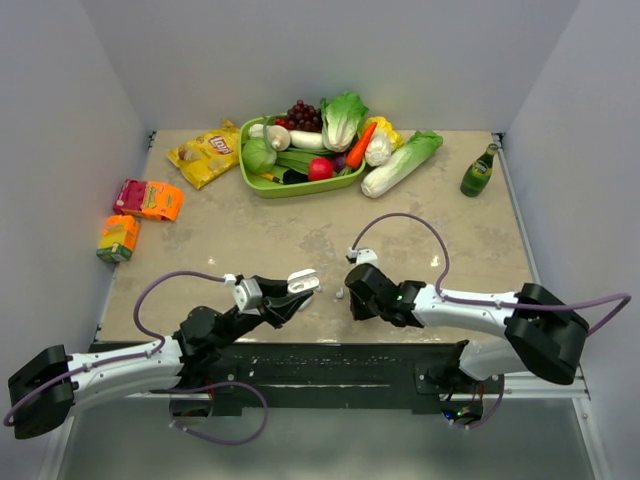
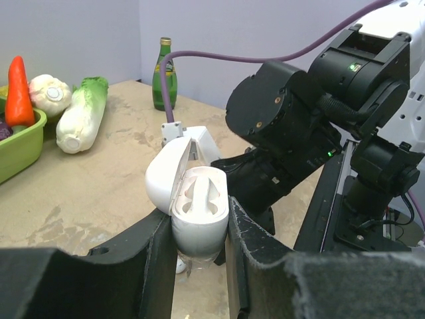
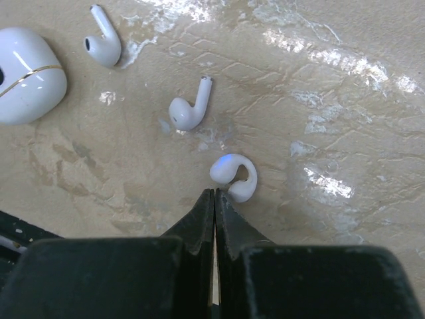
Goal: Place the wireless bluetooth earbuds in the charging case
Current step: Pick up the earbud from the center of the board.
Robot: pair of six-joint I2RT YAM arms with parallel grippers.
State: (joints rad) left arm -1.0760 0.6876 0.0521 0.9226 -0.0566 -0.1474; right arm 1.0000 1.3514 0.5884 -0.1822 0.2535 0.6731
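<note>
Beige table [image 1: 300, 225], open charging case [image 2: 199, 209], earbuds [image 3: 189, 109] outside

Left arm [image 1: 120, 365] stretched low and forward, left gripper [image 2: 199, 229] pinching the charging case [image 2: 199, 209] between both fingers, right arm [image 1: 470, 305] reaching inward, right gripper [image 3: 214, 203] angled down, fingers pressed together.

In the right wrist view, a closed white case [image 3: 26, 74] was cut off by the left edge. In the left wrist view, the charging case [image 2: 199, 199] had its lower half showing between the left hand's [image 2: 199, 229] fingers. From above, the earbuds [image 1: 340, 294] were small but visible.
</note>
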